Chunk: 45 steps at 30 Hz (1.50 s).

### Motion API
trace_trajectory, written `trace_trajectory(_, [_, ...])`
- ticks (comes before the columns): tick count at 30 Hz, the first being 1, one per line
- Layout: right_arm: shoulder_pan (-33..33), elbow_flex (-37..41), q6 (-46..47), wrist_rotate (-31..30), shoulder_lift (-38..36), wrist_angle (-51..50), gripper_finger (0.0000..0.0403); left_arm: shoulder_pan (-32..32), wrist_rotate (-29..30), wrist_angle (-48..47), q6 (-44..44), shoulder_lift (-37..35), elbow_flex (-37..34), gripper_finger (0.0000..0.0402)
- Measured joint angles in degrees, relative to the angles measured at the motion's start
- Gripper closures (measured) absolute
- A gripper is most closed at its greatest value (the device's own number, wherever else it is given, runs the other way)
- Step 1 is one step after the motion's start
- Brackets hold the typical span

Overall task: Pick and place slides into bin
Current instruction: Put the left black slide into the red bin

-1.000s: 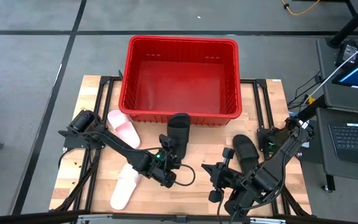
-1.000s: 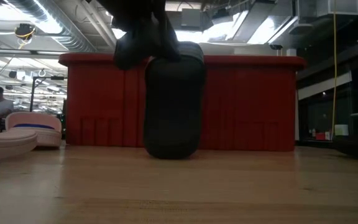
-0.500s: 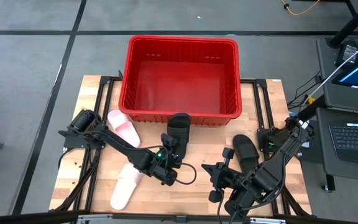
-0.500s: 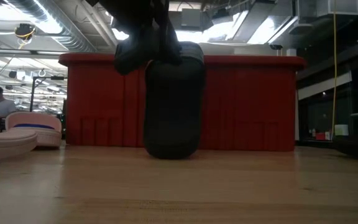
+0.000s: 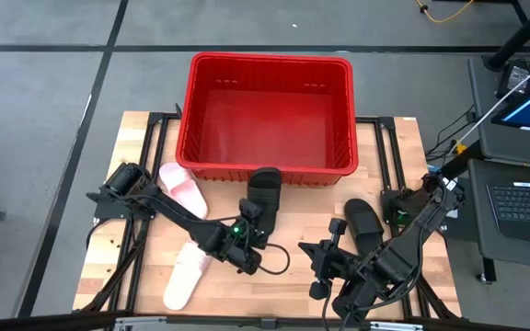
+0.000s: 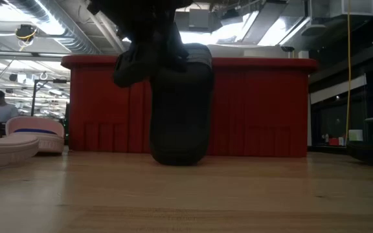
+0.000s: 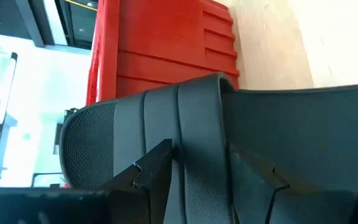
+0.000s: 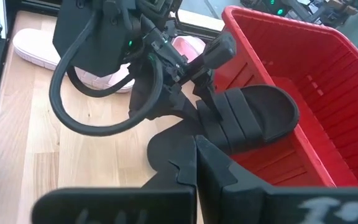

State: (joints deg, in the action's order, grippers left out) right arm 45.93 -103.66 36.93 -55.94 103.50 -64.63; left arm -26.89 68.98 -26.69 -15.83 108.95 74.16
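The red bin (image 5: 270,59) stands at the table's far middle. My left gripper (image 5: 249,213) is closing on a black slide (image 5: 266,187) that stands steeply on end just before the bin's near wall (image 6: 258,103). The other black slide (image 5: 364,221) lies flat on its sole at the right. Two pale pink slides (image 5: 184,188) (image 5: 184,276) lie flat at the left. My right gripper (image 5: 325,262) is shut and empty near the table's front edge, beside the second black slide. My left gripper has the black slide's wide ribbed strap (image 7: 197,143) between its two fingers (image 7: 154,168). The fingers come from the table's near left, slanting up. The slide stands nearly upright, its upper end by the bin's rim and its lower end (image 6: 177,158) seemingly on the table.
The bin's near wall rises right behind the standing slide. Bare wood lies between the two arms at the front. Black frame rails run along both table sides. A desk with a laptop (image 5: 523,198) stands off the right edge.
My left gripper has turned a little at the black slide; the slide's lower end has stayed low by the table.
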Motion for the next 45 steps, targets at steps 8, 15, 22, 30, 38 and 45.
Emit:
trace_trajectory(8, [0.00, 0.00, -0.11, 0.00, 0.00, -0.45, 0.0402, -0.79, 4.54, -0.22, 0.02, 0.09, -0.43, 0.0299])
trace_trajectory(15, [0.00, 0.00, -0.13, 0.00, 0.00, -0.45, 0.0402, -1.52, 4.98, 1.02, -0.40, 0.09, -0.45, 0.0365])
trace_trajectory(22, [0.00, -0.01, -0.51, -0.01, 0.00, -0.45, 0.0402, -3.67, 4.58, 4.50, -5.10, 0.09, -0.45, 0.0392])
trace_trajectory(30, [0.00, -0.01, -1.42, -0.04, 0.00, -0.40, 0.0402, -5.25, 8.81, 8.84, -6.57, -0.02, -0.49, 0.0395])
trace_trajectory(38, [-0.06, 0.00, -3.62, -0.19, 0.00, -0.36, 0.0402, -6.41, 14.17, 10.70, -11.98, -0.04, 5.56, 0.0395])
trace_trajectory(45, [-0.15, -0.07, -8.48, -4.44, 0.00, -0.36, 0.0402, -7.52, 17.96, 10.68, -19.16, -0.37, 14.37, 0.0395])
